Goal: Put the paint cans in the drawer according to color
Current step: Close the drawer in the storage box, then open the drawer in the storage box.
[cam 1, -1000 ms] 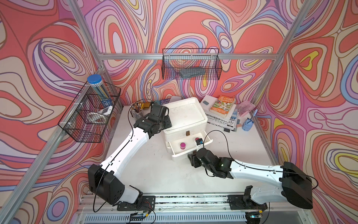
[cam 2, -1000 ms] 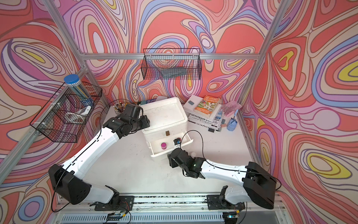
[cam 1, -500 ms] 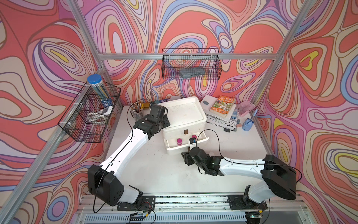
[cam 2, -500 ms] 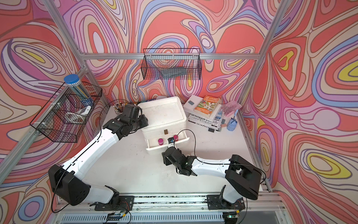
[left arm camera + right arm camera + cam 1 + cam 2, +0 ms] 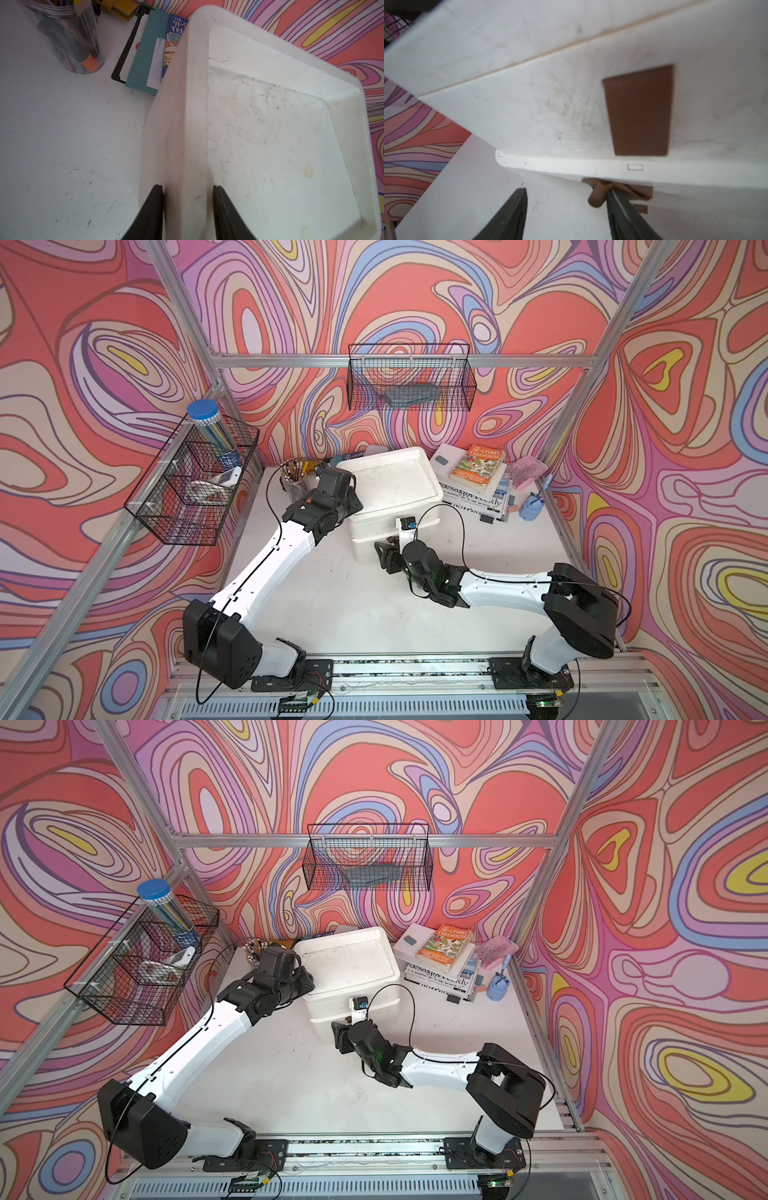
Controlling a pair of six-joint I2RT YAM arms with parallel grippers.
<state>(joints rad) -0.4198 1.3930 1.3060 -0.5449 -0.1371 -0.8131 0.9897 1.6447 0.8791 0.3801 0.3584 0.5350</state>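
Nearest the base rail, the right gripper [image 5: 565,192] stood open and held nothing; bare white table [image 5: 560,218] showed between its fingers. Only the right wrist view showed one black finger [image 5: 623,207] lying against the brown handle tab [image 5: 597,197] low on the white plastic drawer unit [image 5: 390,489], below a brown rectangular patch [image 5: 639,110] on a shut drawer front.

Farther back, both top views hid the left gripper [image 5: 188,187] under its own wrist. The left wrist view showed its jaws closed narrowly on the unit's raised side rim, one finger against each face.

Beyond stood a clear plastic cup of pens [image 5: 70,41], and that view resolved a blue paperback [image 5: 176,27] behind the unit.

I could not tell where the paint cans were: no view showed them.
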